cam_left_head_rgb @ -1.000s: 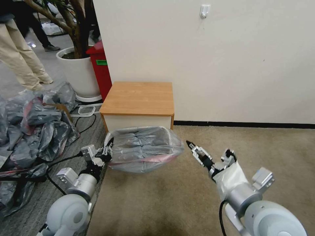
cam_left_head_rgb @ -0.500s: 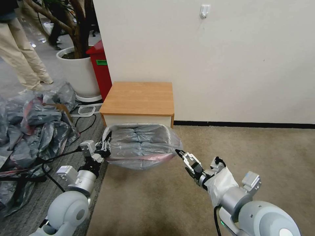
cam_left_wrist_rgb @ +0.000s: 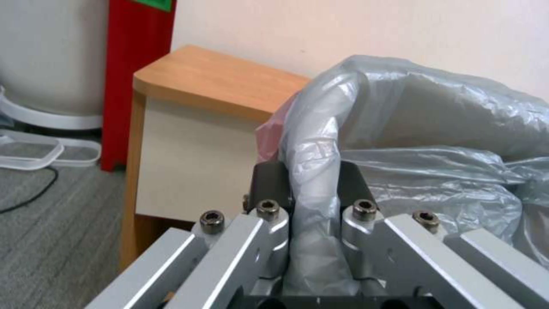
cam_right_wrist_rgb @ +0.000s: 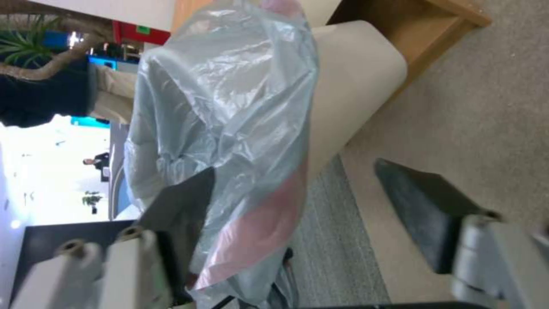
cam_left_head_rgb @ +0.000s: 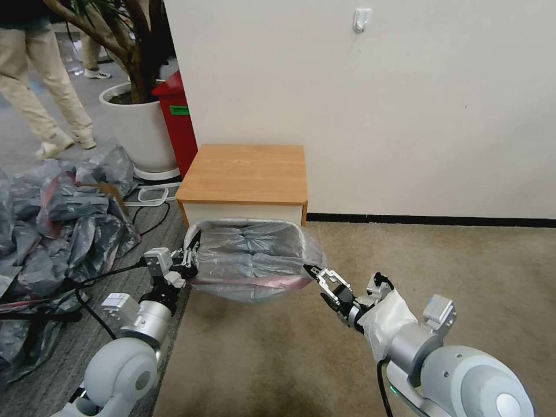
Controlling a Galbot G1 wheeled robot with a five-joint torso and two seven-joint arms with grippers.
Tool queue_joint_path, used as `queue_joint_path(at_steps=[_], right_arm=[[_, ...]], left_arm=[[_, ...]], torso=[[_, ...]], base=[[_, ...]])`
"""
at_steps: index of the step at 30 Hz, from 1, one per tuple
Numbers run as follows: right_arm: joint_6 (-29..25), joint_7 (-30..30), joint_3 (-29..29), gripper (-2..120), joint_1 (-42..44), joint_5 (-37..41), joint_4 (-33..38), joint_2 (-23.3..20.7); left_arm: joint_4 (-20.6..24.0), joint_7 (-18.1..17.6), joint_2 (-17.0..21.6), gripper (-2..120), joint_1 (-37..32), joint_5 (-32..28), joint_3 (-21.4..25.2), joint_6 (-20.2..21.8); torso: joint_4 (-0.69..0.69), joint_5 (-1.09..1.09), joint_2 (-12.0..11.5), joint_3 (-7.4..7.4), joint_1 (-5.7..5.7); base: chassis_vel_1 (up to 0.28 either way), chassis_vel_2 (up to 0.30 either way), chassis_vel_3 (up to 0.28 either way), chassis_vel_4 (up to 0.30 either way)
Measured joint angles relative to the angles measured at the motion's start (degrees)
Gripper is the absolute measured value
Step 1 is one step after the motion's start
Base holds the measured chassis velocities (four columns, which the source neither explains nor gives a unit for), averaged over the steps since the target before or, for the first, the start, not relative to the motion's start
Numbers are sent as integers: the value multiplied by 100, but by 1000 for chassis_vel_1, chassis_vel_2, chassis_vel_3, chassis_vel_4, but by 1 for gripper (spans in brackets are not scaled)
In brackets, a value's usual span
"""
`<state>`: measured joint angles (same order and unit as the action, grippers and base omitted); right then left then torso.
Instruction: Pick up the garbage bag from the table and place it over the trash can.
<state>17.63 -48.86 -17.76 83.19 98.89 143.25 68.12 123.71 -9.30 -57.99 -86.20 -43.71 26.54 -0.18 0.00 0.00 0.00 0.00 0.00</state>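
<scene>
Fingers (cam_left_wrist_rgb: 274,184) of the left gripper (cam_left_head_rgb: 189,259) clamp a fold of the garbage bag (cam_left_head_rgb: 252,260) at its left rim, arm reaching forward from low left. Right gripper (cam_left_head_rgb: 317,279) spread wide at the bag's right edge, arm angled in from low right. Bag draped over the trash can (cam_right_wrist_rgb: 354,86), mouth up, long axis left-right, just before the table (cam_left_head_rgb: 246,172).

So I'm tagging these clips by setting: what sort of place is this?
Probably an office or lab corner dressed as a room: carpet along a plain wall, a small wooden nightstand, a large potted tree, and a heap of spare plastic bags with cables on the floor.
</scene>
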Motion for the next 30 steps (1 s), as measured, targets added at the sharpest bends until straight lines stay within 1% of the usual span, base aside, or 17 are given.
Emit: queue_joint_path(at_steps=[2, 3, 5, 6, 9, 10, 14, 15, 19, 24, 30], right_arm=[[0, 1, 0, 63, -26, 15, 0, 6], [0, 1, 0, 63, -26, 15, 0, 6], [2, 4, 9, 54, -37, 20, 0, 11], [2, 4, 9, 54, -37, 20, 0, 11], [30, 14, 24, 37, -22, 30, 0, 1], [30, 14, 24, 37, -22, 30, 0, 1], [81, 28, 4, 20, 15, 45, -1, -47], [81, 28, 4, 20, 15, 45, -1, -47], [128, 42, 5, 2, 32, 44, -1, -64], [179, 48, 0, 0, 83, 41, -1, -85], [410, 60, 46, 0, 143, -98, -1, -115]], left_arm=[[0, 3, -11, 7, 4, 1, -14, 5], [0, 3, -11, 7, 4, 1, -14, 5], [0, 3, -17, 7, 9, 1, -21, 9], [0, 3, -17, 7, 9, 1, -21, 9], [-10, 3, -21, 7, 26, 0, -26, 14], [-10, 3, -21, 7, 26, 0, -26, 14], [-44, 3, -46, 7, 68, -7, -41, 23], [-44, 3, -46, 7, 68, -7, -41, 23], [-59, -6, -79, 7, 86, -15, -70, 28], [-82, -26, -104, 7, 98, -42, -77, 33], [-88, -82, -129, 7, 127, -213, -102, 51]], torso=[[0, 0, 0, 0, 0], [0, 0, 0, 0, 0], [0, 0, 0, 0, 0], [0, 0, 0, 0, 0], [0, 0, 0, 0, 0], [0, 0, 0, 0, 0], [0, 0, 0, 0, 0], [0, 0, 0, 0, 0], [0, 0, 0, 0, 0], [0, 0, 0, 0, 0], [0, 0, 0, 0, 0]], base=[[0, 0, 0, 0], [0, 0, 0, 0], [0, 0, 0, 0], [0, 0, 0, 0], [0, 0, 0, 0], [0, 0, 0, 0], [0, 0, 0, 0], [0, 0, 0, 0], [0, 0, 0, 0], [0, 0, 0, 0], [0, 0, 0, 0]])
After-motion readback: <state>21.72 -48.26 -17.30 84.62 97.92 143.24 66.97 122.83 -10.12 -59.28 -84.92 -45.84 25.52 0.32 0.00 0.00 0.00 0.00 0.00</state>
